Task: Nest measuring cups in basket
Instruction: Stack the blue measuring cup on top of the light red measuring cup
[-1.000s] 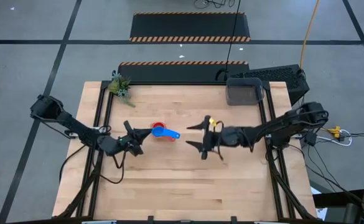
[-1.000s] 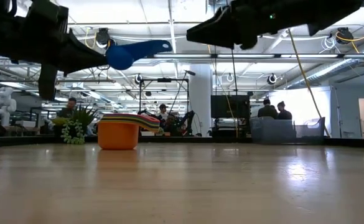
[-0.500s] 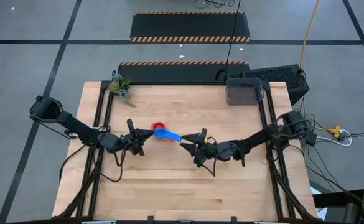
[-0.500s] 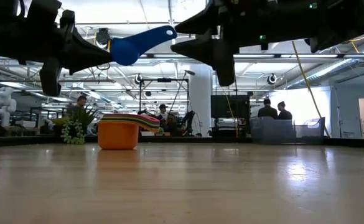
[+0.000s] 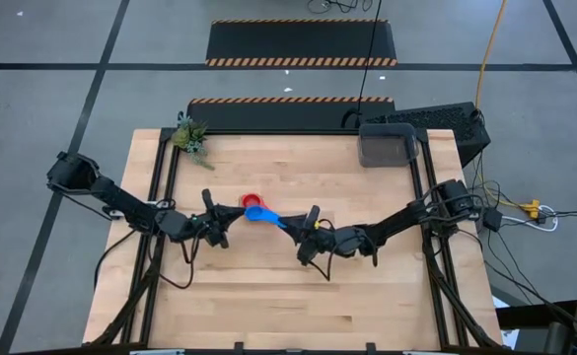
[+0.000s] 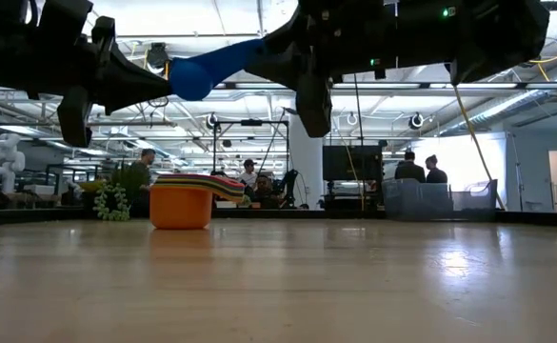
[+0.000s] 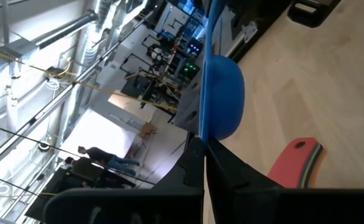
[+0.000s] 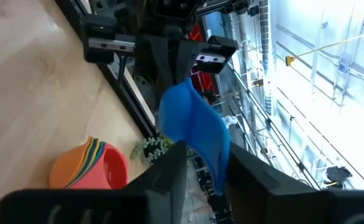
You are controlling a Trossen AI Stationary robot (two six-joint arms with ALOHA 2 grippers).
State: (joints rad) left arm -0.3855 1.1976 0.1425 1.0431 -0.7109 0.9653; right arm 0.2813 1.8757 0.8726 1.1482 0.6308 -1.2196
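A blue measuring cup hangs above the table's middle, with my left gripper shut on it from the left. Its handle points toward the table's right and slopes upward. My right gripper has come in from the right; its fingers stand on either side of the handle's free end, with a gap showing at one finger. A stack of nested cups, orange outermost and red innermost, rests on the table just behind. The dark grey basket stands at the far right. My left gripper pinches the blue cup's wall at the rim, on the side opposite the handle, one finger inside the bowl and one outside. The fingers come level from the table's left. The cup is lifted clear, tilted with its handle end higher. Whether my right gripper touches the handle, I cannot tell.
A small green plant sits at the far left corner. A black keyboard lies behind the basket. People stand in the room beyond the table. Bare wood lies toward the near edge.
My right gripper has moved toward the table's left, up to the blue cup's handle, and its fingers have narrowed around the handle's end. The blue cup's handle end has risen a little in my left gripper.
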